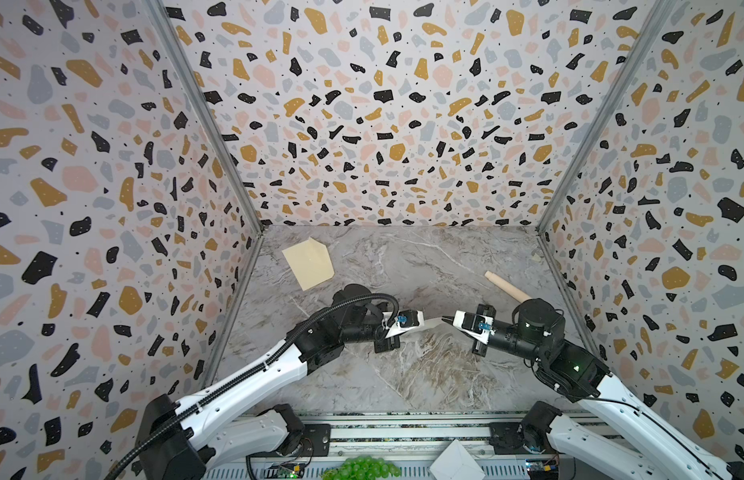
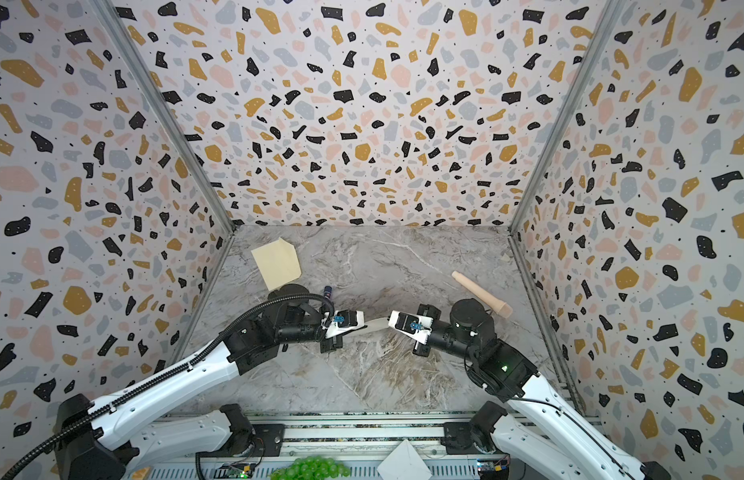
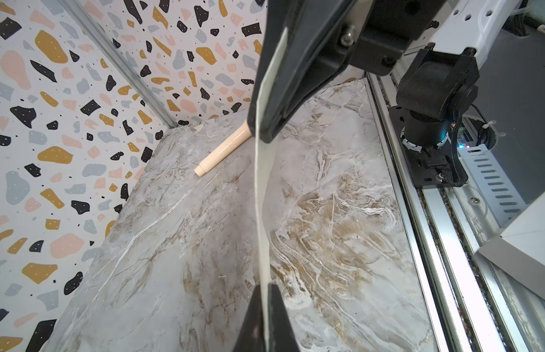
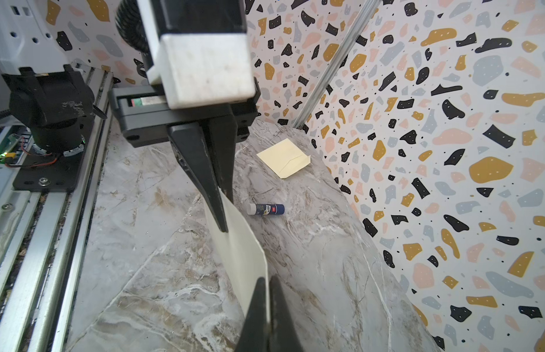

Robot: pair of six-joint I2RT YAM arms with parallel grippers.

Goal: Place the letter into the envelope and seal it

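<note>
The left hand (image 1: 422, 322) and right hand (image 1: 445, 320) each pinched one end of the letter (image 4: 243, 243), a light, limp sheet apparently best held by its edges, above the counter (image 1: 403, 382), well apart from the envelope (image 1: 310, 262).

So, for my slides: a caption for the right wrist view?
Left end effector and right end effector pinch the letter above the table; envelope and glue stick lie beyond.
</note>
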